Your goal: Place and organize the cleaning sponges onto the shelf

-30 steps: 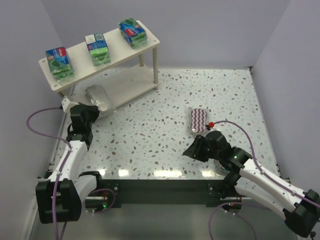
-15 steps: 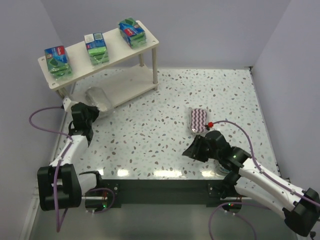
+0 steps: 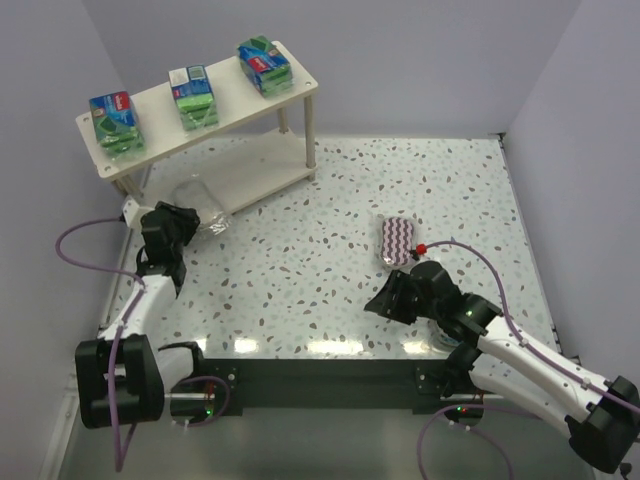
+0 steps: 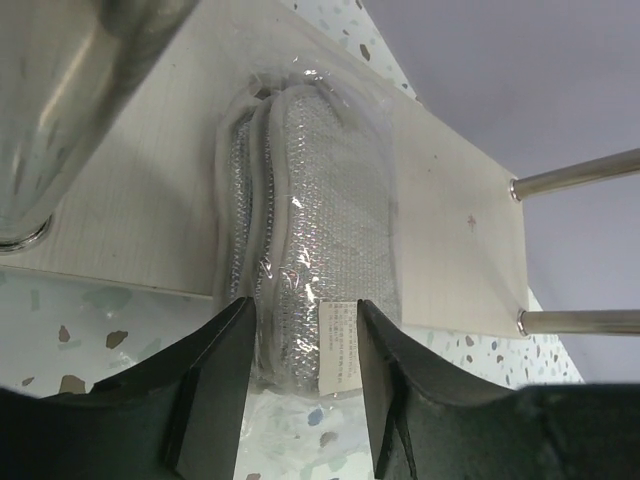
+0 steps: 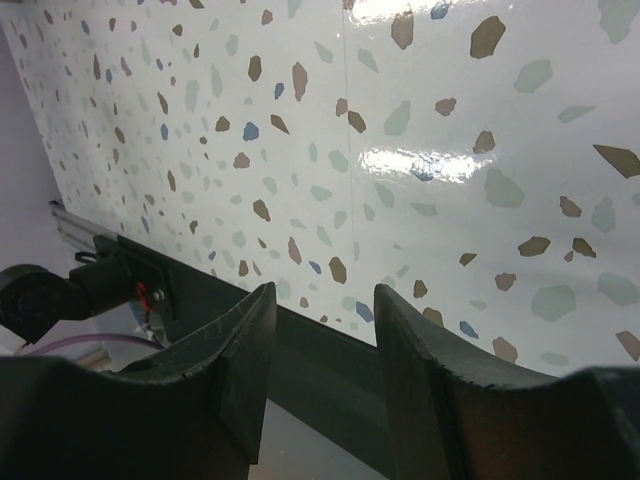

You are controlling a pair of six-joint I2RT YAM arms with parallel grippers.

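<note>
Left wrist view: caught left gripper (image 4: 303,320) open at the near end of the silvery pack (image 4: 310,190), mostly lying on the shelf (image 4: 450,230) lower board, tail overhanging the table (image 4: 60,330). Needed a level push farther inward after the release.

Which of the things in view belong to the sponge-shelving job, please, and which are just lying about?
Job: shelf; three green-and-blue packs; silvery pack in front of the left gripper; striped oval pad.
Not part of it: purple cables; speckled table.
</note>
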